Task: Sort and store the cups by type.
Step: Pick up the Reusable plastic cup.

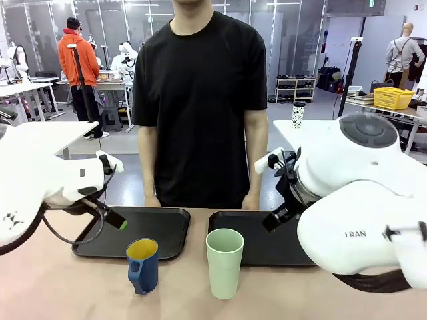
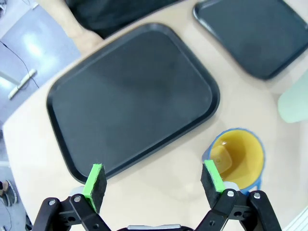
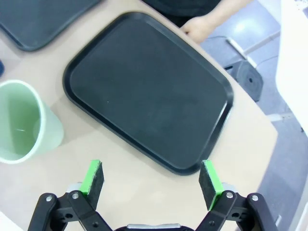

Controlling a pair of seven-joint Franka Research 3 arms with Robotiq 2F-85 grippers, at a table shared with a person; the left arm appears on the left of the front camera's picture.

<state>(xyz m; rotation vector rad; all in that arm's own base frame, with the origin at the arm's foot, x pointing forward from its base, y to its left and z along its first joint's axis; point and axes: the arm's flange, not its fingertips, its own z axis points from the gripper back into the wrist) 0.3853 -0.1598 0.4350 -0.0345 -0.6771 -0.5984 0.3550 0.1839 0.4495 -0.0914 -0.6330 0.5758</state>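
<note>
A short dark blue mug [image 1: 143,265] with a yellow inside stands near the table's front, just before the left black tray [image 1: 160,227]. To its right stands the taller mint-green tumbler [image 1: 224,262], upright, in front of the right black tray [image 1: 267,247]. My left gripper [image 2: 154,182] hangs open above the left tray's near edge, with the mug [image 2: 238,156] beside its right pad. My right gripper [image 3: 152,182] is open over the table by the right tray [image 3: 149,91], and the tumbler [image 3: 24,122] stands off to its left. Neither gripper holds anything.
A person in a black shirt stands at the far side, with hands [image 1: 153,200] resting on the table edge behind the trays. Both trays are bare. My right arm's large white body [image 1: 360,200] fills the right side above the table.
</note>
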